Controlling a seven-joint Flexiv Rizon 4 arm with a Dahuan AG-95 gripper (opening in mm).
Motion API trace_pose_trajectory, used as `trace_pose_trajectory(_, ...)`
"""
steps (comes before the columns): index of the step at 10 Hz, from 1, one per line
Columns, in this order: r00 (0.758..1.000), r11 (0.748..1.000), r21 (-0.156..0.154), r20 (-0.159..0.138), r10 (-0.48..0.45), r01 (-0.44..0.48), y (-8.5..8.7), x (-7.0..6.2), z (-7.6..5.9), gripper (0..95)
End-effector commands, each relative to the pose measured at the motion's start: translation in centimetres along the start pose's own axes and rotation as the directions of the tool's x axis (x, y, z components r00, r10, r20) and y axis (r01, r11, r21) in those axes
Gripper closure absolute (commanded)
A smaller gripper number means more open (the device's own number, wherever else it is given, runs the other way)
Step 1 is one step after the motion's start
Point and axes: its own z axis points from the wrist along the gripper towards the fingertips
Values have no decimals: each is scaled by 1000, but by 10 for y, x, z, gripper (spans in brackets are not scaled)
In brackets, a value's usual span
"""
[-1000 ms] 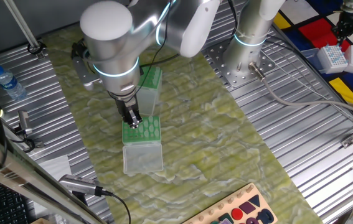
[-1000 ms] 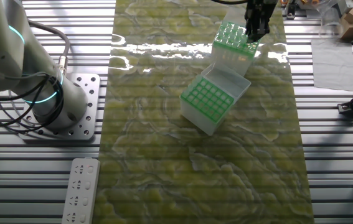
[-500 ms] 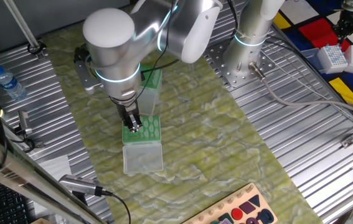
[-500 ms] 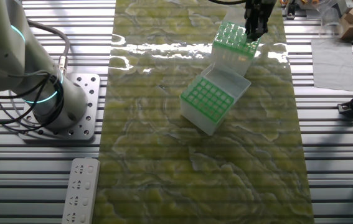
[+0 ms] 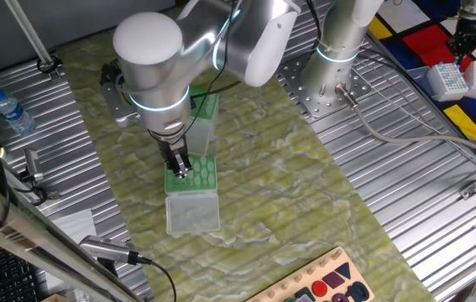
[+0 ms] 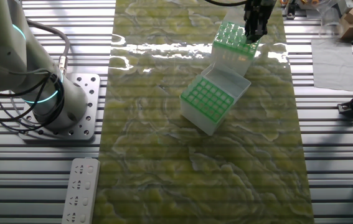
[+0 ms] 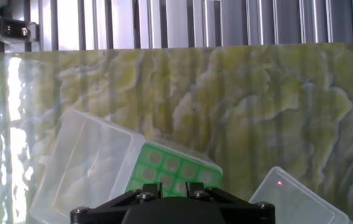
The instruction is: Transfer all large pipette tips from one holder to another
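Green grid right under my camera: in the hand view the holder I am working over fills the bottom of the frame, its clear lid folded out to one side, and the gripper sits directly above it, fingers pointing straight down into the rows. So the coming move turns on a vertical line, with the wells below me and their axes upright (as any tip seated there would be). I cannot make out a single large pipette tip in any view; they are too slim and pale against the plastic. Whether the jaws are parted or pinched on one I cannot tell either, since the fingertips are hidden by the hand's own housing.

Farther along the mat stands the second holder, near the mat's middle, lid open too, just beside the first in the other fixed view. The marbled yellow-green mat is flat with bare room on all sides. Beyond its edge lies ribbed metal table, with a water bottle well apart.
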Motion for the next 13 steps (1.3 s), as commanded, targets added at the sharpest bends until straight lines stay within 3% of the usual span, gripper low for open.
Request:
trace_pose_trajectory(1,1000,1000,0,-9,2,-2,0,0,0,760)
trace_pose_trajectory(13,1000,1000,-7,-17,21,-21,-1,8,3,760)
